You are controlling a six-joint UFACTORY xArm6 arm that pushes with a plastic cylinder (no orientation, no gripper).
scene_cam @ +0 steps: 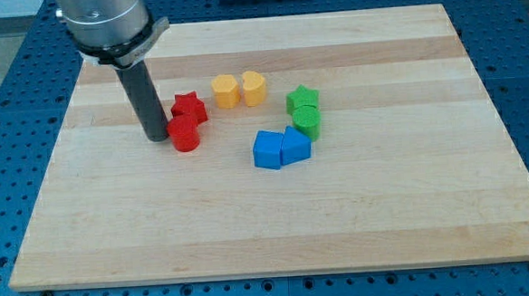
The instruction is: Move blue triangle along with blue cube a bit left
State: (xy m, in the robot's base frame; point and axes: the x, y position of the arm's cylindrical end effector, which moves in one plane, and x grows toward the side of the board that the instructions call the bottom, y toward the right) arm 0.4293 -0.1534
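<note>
The light wooden surface (278,229) lies on a blue perforated bench (10,134), and its near half, toward the view's bottom, carries no blocks. The blocks nearest the view's bottom are the 2 blue ones, a little right of the board's middle: the blue cube (267,150) on the view's left and the blue triangle (295,146) on its right, the 2 touching side by side. Just above the triangle stands the green cylinder (307,120), touching or nearly touching its upper right corner, and directly beyond that sits the green star (303,99), pressed against the cylinder.

Well to the view's left of the blue pair is the red cylinder (184,133), with the red star (188,108) just behind it, the 2 in contact. The arm's tool is a plain dark rod with no jaws to open or close, and it holds nothing. Its tip (156,137) rests on the board just beside the red cylinder's left side, touching it or very nearly so, and well apart from the blue cube and blue triangle.

Farther back, between the red and green pairs, the yellow hexagon-like block (225,91) and the yellow heart (254,88) stand side by side, touching. The rod rises to the grey arm housing (105,20) at the view's top left
</note>
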